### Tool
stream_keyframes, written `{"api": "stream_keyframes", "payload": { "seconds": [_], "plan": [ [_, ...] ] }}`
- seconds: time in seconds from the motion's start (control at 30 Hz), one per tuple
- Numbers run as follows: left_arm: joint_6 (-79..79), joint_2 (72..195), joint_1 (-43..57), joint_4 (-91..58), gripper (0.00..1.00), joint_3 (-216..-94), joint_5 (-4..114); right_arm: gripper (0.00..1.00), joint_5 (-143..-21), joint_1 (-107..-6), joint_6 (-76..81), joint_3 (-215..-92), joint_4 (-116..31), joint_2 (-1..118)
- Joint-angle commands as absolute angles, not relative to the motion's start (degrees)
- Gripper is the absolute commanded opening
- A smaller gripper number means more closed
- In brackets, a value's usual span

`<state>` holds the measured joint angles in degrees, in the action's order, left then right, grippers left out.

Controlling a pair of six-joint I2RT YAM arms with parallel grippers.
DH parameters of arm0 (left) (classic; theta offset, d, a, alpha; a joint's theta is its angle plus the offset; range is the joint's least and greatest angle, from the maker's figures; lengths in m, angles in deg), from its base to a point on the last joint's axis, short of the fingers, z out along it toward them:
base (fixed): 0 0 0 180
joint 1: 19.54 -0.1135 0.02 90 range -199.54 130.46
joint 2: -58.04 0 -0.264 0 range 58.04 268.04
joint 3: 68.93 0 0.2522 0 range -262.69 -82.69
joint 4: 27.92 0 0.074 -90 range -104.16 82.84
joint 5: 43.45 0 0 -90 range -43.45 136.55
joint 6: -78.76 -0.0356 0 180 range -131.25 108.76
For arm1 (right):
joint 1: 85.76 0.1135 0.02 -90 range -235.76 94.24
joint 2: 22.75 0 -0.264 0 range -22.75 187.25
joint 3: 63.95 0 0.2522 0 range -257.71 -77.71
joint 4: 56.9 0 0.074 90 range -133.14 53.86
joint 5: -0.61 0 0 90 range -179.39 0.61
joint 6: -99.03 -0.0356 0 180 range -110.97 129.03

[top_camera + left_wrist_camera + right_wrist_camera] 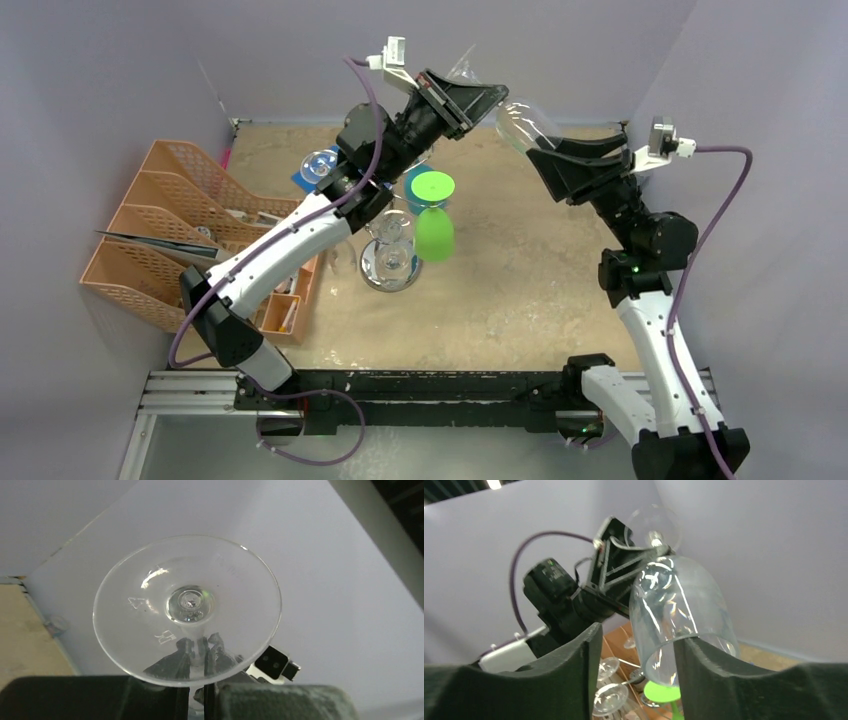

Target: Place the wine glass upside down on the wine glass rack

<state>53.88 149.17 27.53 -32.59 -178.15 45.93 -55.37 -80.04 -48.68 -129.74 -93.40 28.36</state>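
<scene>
While the wine glass is held aloft near the worktop's far edge, clamped at its stem by the left gripper, the right gripper is parted astride the bowl's rim. Hanging it on the wine glass rack is judged not yet done.

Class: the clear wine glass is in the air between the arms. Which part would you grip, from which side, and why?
Probably the stem, just under the foot, approached from the side, as the left gripper does. It is thin and straight, and the wide foot stops slipping. The wine glass bowl is broad, smooth and curved; the right gripper stands open astride its rim.
</scene>
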Motion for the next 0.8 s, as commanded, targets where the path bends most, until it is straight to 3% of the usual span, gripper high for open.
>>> {"api": "stream_keyframes", "payload": {
  "seconds": [0.0,0.27,0.4,0.53,0.77],
  "plan": [
    [37.5,145.5,24.0,-25.7,0.0,-184.8,53.4,0.59,-58.7,-79.9,-41.6,-128.6,-86.6,23.9],
    [10.7,141.3,22.6,-15.3,0.0,-188.5,59.1,0.62,-63.3,-79.9,-37.7,-127.5,-76.0,20.2],
    [-2.8,142.6,22.5,-6.4,0.0,-196.7,64.7,0.62,-63.5,-79.9,-37.6,-128.0,-76.0,20.7],
    [-9.6,143.4,22.5,-0.9,0.0,-201.3,70.1,0.62,-63.8,-79.9,-38.0,-128.9,-75.1,21.0],
    [-20.8,144.6,20.3,4.7,0.0,-204.9,69.7,0.61,-56.2,-79.9,-40.8,-134.2,-72.3,24.8]
  ]
}}
